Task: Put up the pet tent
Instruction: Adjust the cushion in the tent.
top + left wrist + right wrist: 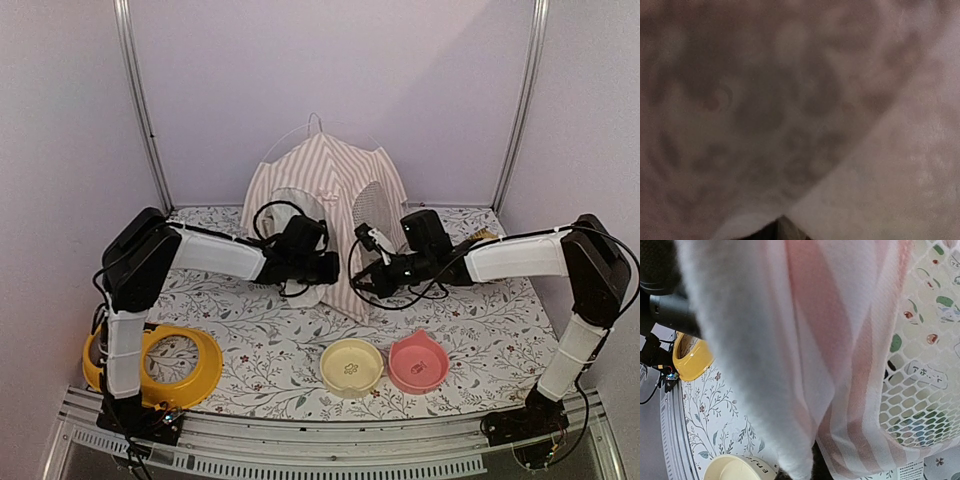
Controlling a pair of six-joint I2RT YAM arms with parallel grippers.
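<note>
The pet tent (330,175), pink-and-white striped with white mesh panels, stands upright at the back middle of the table. My left gripper (328,268) presses into its front left side. My right gripper (362,277) is at the tent's front bottom corner. In the left wrist view blurred tent fabric (790,100) fills the frame and folds down into the dark jaws at the bottom edge. In the right wrist view striped fabric (840,340) and mesh (925,390) drape over the jaws and gather into them. The right gripper looks shut on the fabric and the left one is partly open, their fingers mostly hidden.
A cream bowl (351,366) and a pink bowl (418,362) sit at the front middle on the floral table cover (260,340). A yellow ring-shaped bowl (160,365) lies at the front left. The cream bowl (735,469) and the yellow one (690,357) also show in the right wrist view.
</note>
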